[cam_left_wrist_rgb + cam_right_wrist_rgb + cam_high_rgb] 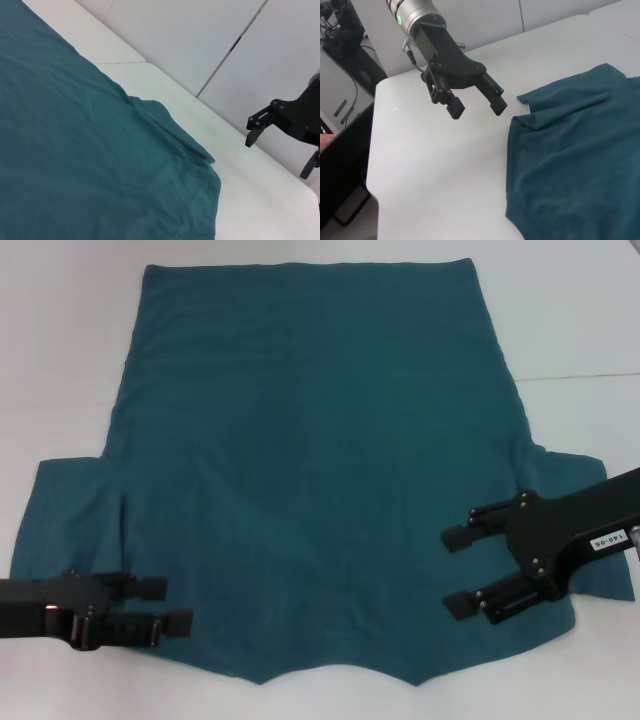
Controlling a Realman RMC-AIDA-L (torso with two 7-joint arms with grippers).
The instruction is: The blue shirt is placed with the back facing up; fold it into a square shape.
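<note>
Light is bright and even in all 3 views, it seems to come from above (no hard shadows anywhere). The white table (60, 360) is nearly washed out in head view, w/ little texture left. The blue shirt (320, 470) looks flat and a bit soft there; its folds show only faint shading. Under the left gripper (170, 605) and right gripper (458, 570), shadows are weak. Wrist views are sharper, no glare.

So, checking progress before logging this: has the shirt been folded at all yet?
No, in the head view the shirt lies spread flat on the table, both sleeves out.
</note>
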